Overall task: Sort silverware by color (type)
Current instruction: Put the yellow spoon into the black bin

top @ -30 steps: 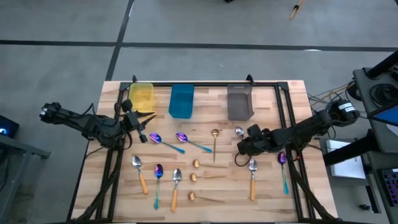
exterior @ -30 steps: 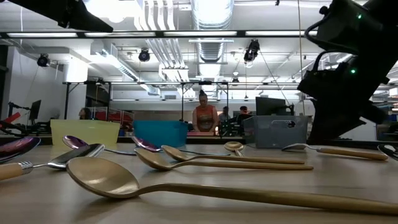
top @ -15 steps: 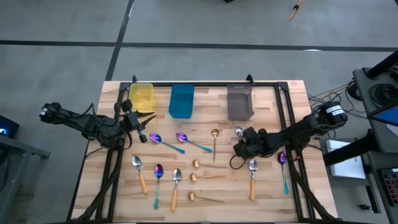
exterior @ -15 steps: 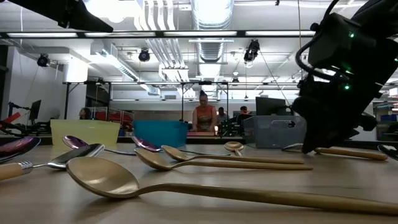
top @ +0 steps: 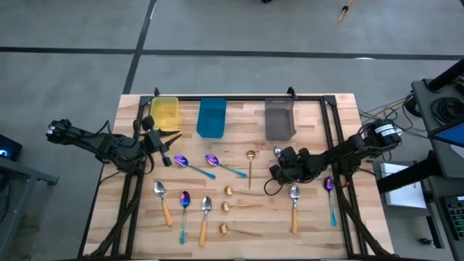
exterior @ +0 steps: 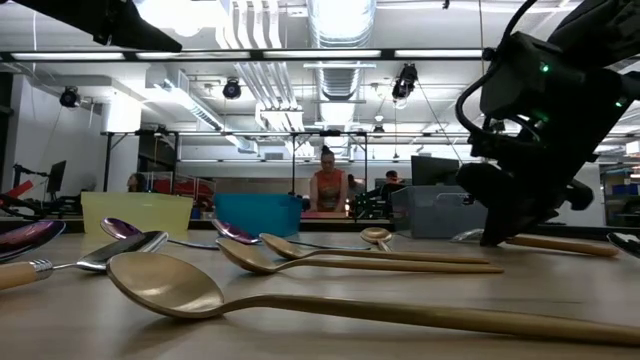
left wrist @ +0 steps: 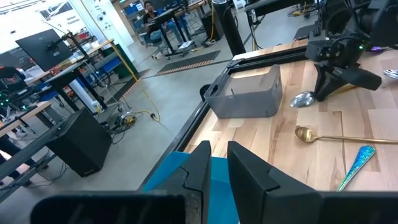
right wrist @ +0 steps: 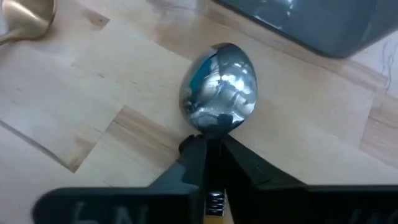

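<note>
Your right claw (right wrist: 208,152) is pinching the neck of a silver spoon (right wrist: 221,87) that lies flat on the bench (top: 312,217), just at 6 o'clock of the grey bin (top: 279,119). Your left claw (top: 161,138) waits nearly pressed together, empty, near the yellow bin (top: 164,112). Judging by the spoons scattered across the bench, sorting has barely begun; no spoon shows in any bin.

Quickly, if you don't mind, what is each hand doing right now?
Left hand: shut, holding nothing, near the yellow bin.
Right hand: shut on the silver spoon.
</note>
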{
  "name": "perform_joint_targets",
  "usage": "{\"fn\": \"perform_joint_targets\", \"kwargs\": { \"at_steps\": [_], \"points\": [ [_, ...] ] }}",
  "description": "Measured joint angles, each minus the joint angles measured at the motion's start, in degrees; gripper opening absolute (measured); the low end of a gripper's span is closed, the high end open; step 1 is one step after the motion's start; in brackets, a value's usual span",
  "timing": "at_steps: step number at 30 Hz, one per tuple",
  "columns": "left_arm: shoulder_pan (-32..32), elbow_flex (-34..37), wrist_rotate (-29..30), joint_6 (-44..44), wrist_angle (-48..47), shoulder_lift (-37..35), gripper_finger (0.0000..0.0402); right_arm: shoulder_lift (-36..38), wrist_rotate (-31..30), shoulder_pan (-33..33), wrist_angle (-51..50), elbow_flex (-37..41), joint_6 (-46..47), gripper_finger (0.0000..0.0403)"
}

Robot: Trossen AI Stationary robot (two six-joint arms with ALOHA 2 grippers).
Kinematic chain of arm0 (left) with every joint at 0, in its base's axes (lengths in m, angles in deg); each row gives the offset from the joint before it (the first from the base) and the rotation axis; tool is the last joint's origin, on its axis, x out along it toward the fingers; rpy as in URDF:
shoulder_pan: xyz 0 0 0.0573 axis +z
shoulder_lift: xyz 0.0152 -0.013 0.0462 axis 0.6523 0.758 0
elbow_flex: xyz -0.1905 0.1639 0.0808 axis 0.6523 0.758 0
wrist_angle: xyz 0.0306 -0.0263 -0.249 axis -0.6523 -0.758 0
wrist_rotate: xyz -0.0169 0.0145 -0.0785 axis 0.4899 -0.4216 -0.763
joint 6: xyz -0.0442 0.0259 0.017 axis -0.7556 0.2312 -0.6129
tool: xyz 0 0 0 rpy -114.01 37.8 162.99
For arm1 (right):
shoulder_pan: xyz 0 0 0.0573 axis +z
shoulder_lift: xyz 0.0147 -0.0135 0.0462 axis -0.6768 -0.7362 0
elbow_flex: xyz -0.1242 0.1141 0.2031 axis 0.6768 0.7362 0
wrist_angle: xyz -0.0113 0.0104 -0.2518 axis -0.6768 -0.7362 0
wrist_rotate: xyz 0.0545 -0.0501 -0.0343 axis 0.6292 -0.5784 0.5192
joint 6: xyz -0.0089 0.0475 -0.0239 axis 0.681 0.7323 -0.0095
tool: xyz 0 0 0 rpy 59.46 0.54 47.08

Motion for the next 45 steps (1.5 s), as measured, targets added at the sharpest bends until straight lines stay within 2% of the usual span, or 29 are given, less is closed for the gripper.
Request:
{"fn": "perform_joint_targets", "kwargs": {
  "at_steps": [4,7,10,14,19,23,29,31,37,42,45],
  "points": [
    [0.0,0.0,0.0,-0.02,0.0,0.0,0.0036,4.38,1.31,-0.02,-0.35,0.04,-3.11,0.002],
    [0.0,0.0,0.0,-0.02,0.45,0.0,0.0036,9.62,5.01,0.17,-0.44,0.2,-7.01,0.0018],
    [-0.01,0.0,0.0,-0.02,1.9,0.02,0.0036,16.04,4.3,0.03,0.71,0.21,-10.92,0.0017],
    [-0.02,0.0,0.0,0.02,4.9,0.21,0.0036,24.03,3.22,-0.12,8.85,0.6,-20.02,0.0016],
    [0.0,0.0,-0.02,-0.01,7.15,1.11,0.0036,30.36,3.16,-1.24,23.75,1.52,-36.87,0.0015],
    [-0.01,0.01,-0.79,-2.27,9.39,2.69,0.0036,31.63,10.65,-3.27,35.82,2.03,-47.29,0.0014],
    [-0.02,0.0,-12.59,-6.51,15.51,7.63,0.0036,26.27,28.7,-8.83,52.53,2.14,-51.99,0.0006],
    [-0.04,0.02,-15.44,-6.54,18.78,10.03,0.0036,22.98,30.5,-10.32,57.53,2.14,-52.21,0.0006],
    [-0.04,0.02,-16.96,-7.23,25.83,16.87,0.0036,13.16,27.9,-11.32,71.58,2.05,-61.51,0.0006],
    [-0.02,0.0,-16.98,-9.12,28.48,22.07,0.0036,8.18,14.95,-9.35,76.07,-0.96,-67.9,0.0007],
    [-0.01,0.02,-16.81,-10.36,31.49,25.53,0.0036,6.28,9.74,-7.89,76.16,-4.01,-70.29,0.0007]
  ]
}}
